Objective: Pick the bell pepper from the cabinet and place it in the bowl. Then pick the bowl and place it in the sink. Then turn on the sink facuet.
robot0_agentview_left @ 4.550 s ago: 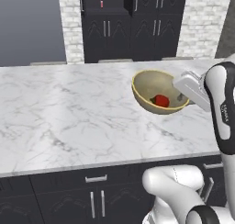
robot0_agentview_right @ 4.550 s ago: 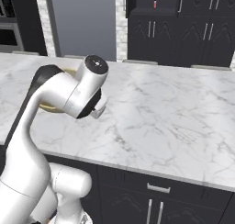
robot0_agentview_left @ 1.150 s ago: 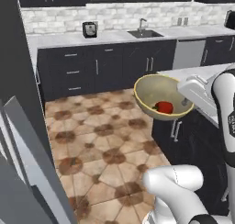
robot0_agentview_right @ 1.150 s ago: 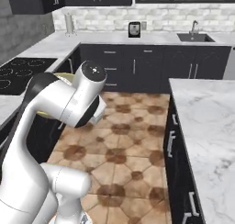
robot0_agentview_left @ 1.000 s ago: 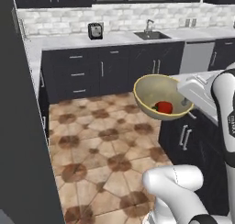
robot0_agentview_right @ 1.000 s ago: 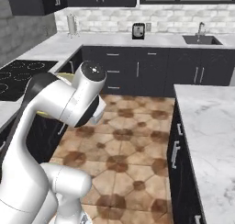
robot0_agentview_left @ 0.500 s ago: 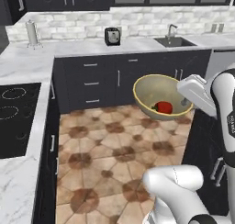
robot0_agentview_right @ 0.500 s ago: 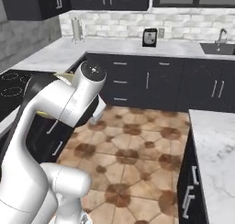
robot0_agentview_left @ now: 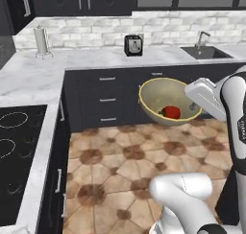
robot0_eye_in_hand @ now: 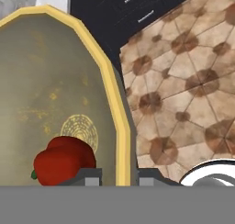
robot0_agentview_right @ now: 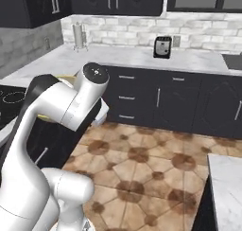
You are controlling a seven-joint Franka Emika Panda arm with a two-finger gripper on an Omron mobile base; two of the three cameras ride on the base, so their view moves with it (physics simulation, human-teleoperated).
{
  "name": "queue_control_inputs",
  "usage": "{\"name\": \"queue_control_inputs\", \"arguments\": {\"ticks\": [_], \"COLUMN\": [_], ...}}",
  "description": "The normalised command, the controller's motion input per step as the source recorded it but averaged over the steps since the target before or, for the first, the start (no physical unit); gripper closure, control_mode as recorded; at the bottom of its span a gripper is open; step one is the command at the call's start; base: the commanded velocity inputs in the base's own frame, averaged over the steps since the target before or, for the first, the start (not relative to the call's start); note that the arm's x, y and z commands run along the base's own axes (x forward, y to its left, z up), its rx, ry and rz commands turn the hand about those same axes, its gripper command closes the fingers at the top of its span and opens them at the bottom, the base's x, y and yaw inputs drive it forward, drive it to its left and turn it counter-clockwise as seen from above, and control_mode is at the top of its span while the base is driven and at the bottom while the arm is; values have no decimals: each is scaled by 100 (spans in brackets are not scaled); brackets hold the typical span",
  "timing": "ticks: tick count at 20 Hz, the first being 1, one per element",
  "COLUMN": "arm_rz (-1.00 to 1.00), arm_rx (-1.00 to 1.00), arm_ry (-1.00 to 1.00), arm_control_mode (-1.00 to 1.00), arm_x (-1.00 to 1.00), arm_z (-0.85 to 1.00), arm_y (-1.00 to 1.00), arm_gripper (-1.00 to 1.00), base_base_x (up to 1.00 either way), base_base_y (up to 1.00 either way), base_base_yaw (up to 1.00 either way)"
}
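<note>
The bowl (robot0_agentview_left: 166,101), tan-yellow, smooth and deep, is held above the tiled floor (robot0_agentview_left: 120,170) with the glossy red pepper (robot0_agentview_left: 169,112) lying loose inside; it is judged stiff, light and slippery, best taken by the rim. The gripper (robot0_eye_in_hand: 118,176) is seen pinching that rim, one finger inside and one outside. The sink (robot0_agentview_left: 206,51) is set in the far counter (robot0_agentview_left: 96,55), well apart.

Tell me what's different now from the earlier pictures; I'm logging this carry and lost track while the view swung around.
The base has driven and turned: the marble counter that lay under the bowl is gone, with tiled floor below now, and the sink sits far right on the back counter. Unchanged: the gripper still pinches the bowl's rim, and the bell pepper still lies inside.
</note>
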Motion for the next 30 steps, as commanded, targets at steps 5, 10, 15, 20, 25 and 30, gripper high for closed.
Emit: {"name": "queue_control_inputs", "arguments": {"ticks": [5,10,15,20,25,30], "arm_rz": [0,0,0,0,0,0], "arm_rx": [0,0,0,0,0,0], "arm_ry": [0,0,0,0,0,0], "arm_control_mode": [100,100,100,100,100,100], "arm_x": [0,0,0,0,0,0], "arm_z": [0,0,0,0,0,0], "arm_y": [0,0,0,0,0,0], "arm_gripper": [100,100,100,100,100,100], "base_base_x": [100,100,100,100,100,71], "base_base_y": [-28,-39,-49,-54,-52,-72], "base_base_yaw": [10,9,7,7,7,9]}}
